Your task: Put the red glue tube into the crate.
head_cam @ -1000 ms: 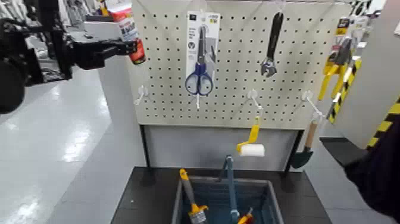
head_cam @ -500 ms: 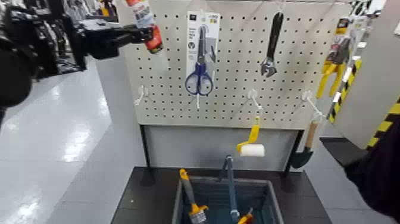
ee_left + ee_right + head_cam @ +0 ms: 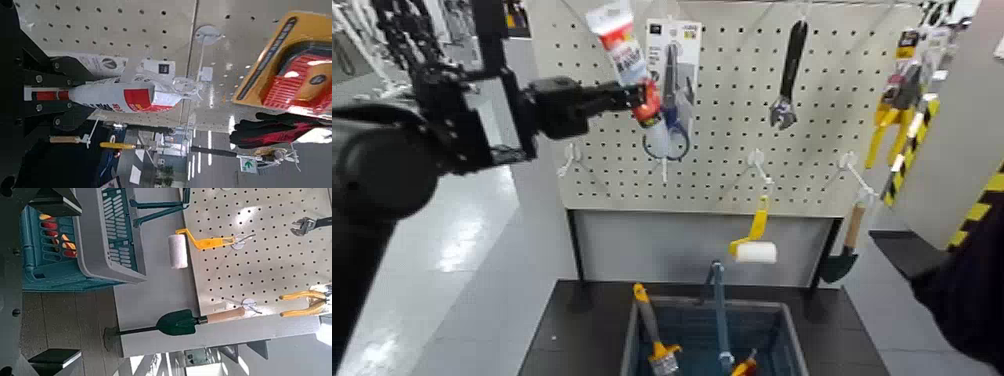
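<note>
The red glue tube hangs tilted in front of the pegboard, white flat end up and cap end down, overlapping the scissors pack. My left gripper is shut on its lower part, reaching in from the left. The left wrist view shows the tube clamped between the dark fingers. The grey-blue crate stands on the black table well below, and its grey wall shows in the right wrist view. My right gripper stays off to the right, open and holding nothing.
On the pegboard hang a scissors pack, a wrench, yellow pliers, a paint roller and a trowel. In the crate lie a yellow-handled brush and a red-orange thing.
My left arm has carried the glue tube rightward, from left of the pegboard to in front of the scissors pack. The right arm has not moved.
</note>
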You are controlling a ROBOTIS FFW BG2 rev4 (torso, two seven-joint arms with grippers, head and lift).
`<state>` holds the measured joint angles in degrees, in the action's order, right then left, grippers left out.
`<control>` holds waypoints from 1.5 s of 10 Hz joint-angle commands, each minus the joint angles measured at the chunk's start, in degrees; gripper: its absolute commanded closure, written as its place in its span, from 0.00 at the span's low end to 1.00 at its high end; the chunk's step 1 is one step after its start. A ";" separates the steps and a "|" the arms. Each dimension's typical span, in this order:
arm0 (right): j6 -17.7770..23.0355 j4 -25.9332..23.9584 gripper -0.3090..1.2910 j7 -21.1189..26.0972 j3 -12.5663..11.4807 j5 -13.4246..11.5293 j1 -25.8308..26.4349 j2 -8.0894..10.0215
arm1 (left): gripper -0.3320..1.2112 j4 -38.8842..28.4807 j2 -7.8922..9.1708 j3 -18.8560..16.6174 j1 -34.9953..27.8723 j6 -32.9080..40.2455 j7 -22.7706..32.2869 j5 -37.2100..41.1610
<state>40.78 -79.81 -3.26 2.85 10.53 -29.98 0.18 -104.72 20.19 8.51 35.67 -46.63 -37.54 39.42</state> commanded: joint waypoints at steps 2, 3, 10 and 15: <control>0.00 0.09 0.23 0.01 0.22 0.02 0.10 -7.82 | 0.99 0.92 -0.76 2.65 -3.94 -0.31 2.56 6.46; 0.00 0.09 0.23 0.01 0.31 0.02 0.10 -7.73 | 0.99 1.18 -1.03 3.09 -5.00 -0.66 2.91 7.08; 0.00 0.09 0.23 0.01 0.57 0.19 0.19 -7.56 | 0.99 4.87 -3.05 4.94 -13.52 -3.73 2.64 7.43; 0.09 0.09 0.23 0.01 0.66 0.46 0.19 -7.47 | 0.99 10.41 -3.40 5.38 -17.57 -6.28 -1.93 2.77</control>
<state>40.84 -79.72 -3.25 3.52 10.99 -29.79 0.18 -94.82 16.79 13.88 18.52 -52.61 -39.37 42.94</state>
